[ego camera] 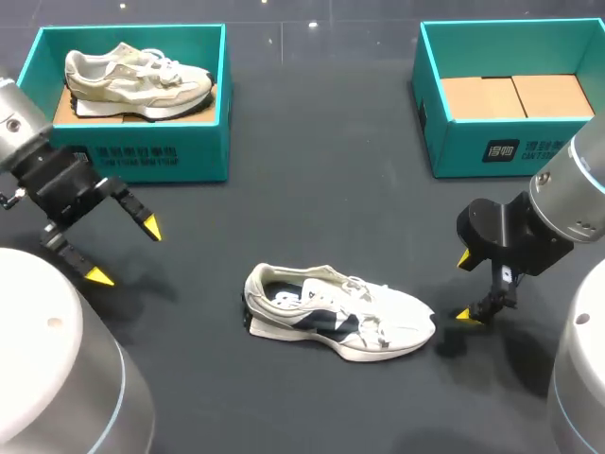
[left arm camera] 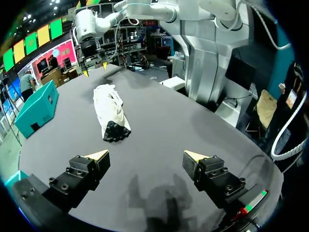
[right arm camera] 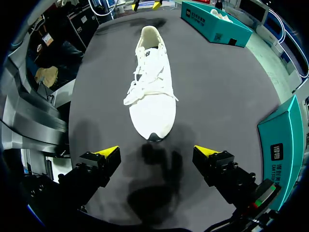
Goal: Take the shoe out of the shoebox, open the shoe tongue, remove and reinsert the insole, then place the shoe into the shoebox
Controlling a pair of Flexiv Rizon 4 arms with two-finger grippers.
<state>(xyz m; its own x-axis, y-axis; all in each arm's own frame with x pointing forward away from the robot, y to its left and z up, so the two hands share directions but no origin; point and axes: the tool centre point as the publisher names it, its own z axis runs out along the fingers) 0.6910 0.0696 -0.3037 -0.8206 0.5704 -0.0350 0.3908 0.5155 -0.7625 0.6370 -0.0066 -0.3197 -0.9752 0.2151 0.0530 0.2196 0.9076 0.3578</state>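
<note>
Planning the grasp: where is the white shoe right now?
In the head view, the white shoe lies on the table, toe toward the right end effector, heel toward the left end effector.

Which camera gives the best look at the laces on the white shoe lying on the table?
The right wrist view: the white shoe points toe-first toward the camera, laces fully visible from above. The head view shows it side-on and smaller; the left wrist view shows mostly its heel.
</note>
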